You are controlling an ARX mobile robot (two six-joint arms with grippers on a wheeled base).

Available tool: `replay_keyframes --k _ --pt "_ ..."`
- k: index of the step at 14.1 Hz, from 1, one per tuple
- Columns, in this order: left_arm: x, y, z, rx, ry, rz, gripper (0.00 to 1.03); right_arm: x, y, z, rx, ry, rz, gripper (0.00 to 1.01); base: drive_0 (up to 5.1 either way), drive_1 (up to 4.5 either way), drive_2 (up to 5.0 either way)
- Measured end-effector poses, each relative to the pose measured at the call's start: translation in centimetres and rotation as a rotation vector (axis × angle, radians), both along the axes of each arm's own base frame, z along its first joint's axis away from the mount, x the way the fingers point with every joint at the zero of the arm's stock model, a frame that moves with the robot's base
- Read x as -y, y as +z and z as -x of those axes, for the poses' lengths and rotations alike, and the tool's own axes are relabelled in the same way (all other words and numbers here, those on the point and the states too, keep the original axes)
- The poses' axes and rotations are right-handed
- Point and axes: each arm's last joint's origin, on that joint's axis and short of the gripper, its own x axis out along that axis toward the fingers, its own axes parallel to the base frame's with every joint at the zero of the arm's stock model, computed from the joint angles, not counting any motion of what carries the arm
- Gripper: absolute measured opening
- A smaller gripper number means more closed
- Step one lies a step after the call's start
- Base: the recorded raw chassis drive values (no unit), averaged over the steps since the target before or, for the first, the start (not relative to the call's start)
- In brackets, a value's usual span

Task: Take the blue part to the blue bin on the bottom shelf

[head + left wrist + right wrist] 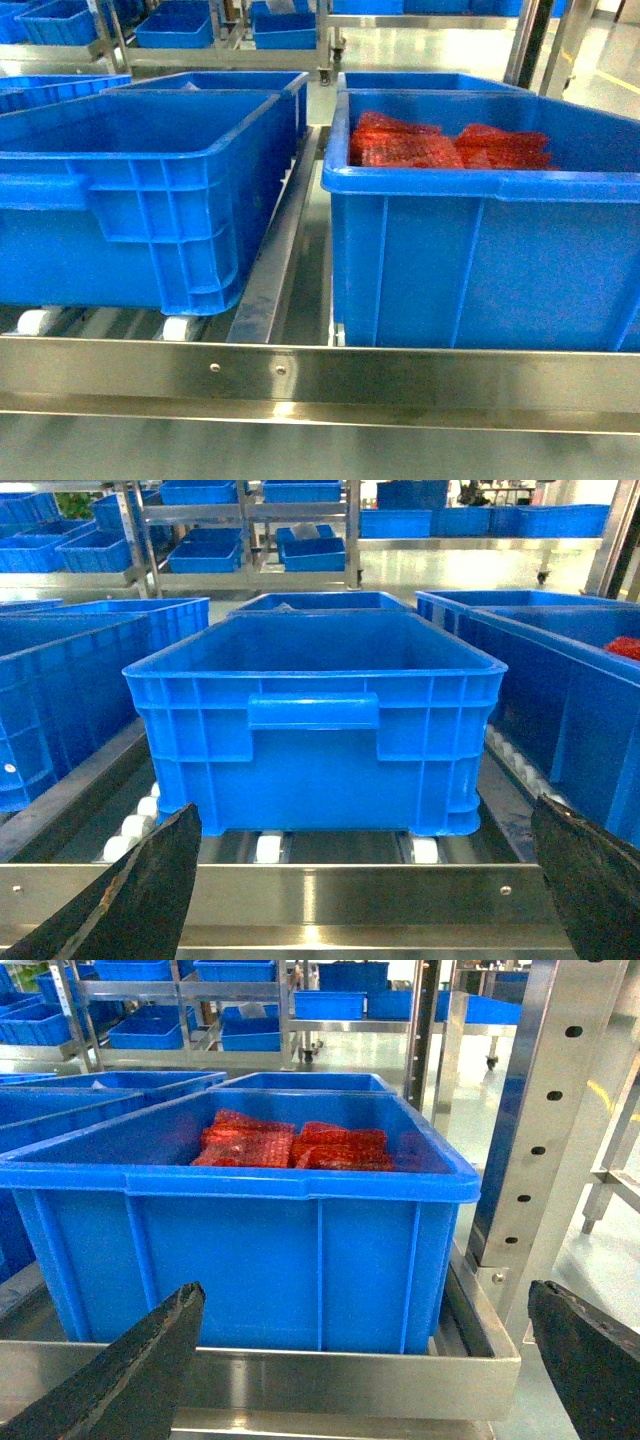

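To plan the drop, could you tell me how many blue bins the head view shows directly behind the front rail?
2: the left bin, left of the divider; the right bin, holding red bags. Others may sit off-frame.

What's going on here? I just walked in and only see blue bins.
Nothing is being handled at this moment. The left end effector and right end effector are both open and empty, each facing a blue bin on the roller shelf. The left bin shows no contents from these angles; the right bin holds red mesh packets. The blue part is not visible in any view.
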Motion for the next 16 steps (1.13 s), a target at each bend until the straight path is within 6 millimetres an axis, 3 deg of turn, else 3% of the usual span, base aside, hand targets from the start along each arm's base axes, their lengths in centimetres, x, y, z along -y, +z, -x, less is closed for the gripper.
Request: replay_keyframes --k 16 --pt "0.00 0.00 0.00 0.000 0.000 0.000 0.98 0.00 0.00 0.00 0.000 0.000 0.000 0.98 0.0 0.00 0.0"
